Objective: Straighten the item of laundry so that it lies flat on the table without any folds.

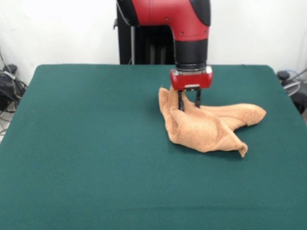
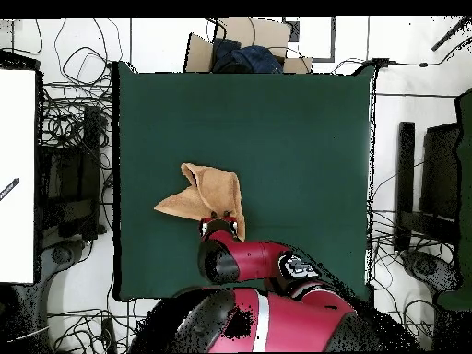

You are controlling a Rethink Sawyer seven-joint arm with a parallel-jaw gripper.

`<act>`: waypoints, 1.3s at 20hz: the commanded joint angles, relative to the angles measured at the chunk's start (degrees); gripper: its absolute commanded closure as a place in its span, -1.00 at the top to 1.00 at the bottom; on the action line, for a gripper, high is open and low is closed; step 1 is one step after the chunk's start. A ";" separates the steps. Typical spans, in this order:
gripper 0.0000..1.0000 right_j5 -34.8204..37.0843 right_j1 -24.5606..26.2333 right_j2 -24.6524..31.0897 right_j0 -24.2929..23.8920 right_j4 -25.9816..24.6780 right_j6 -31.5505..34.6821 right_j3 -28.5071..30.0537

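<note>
The light orange-tan towel lies crumpled on the green table, right of centre, with folds and a raised corner at its left. My gripper points down over the towel's upper left part, its jaws apart and its tips touching the cloth. Nothing is lifted. In the overhead view the towel is a bunched, pointed shape on the table, and the gripper shows at the arm's end, over the towel's lower edge. No tag shows.
The red and black arm comes down from the pedestal at the table's far side. Cables and equipment lie off the table's sides. A cardboard box with something dark blue sits past one edge.
</note>
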 commanded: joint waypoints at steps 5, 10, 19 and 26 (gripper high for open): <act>-1.00 0.15 12.01 2.10 -0.78 -0.21 6.76 -10.73; -1.00 -1.01 12.05 1.73 -0.52 -0.20 7.21 -10.23; -1.00 16.08 -8.36 8.77 -6.10 0.57 6.29 6.36; -1.00 21.85 -15.00 13.89 -11.86 0.98 5.33 11.61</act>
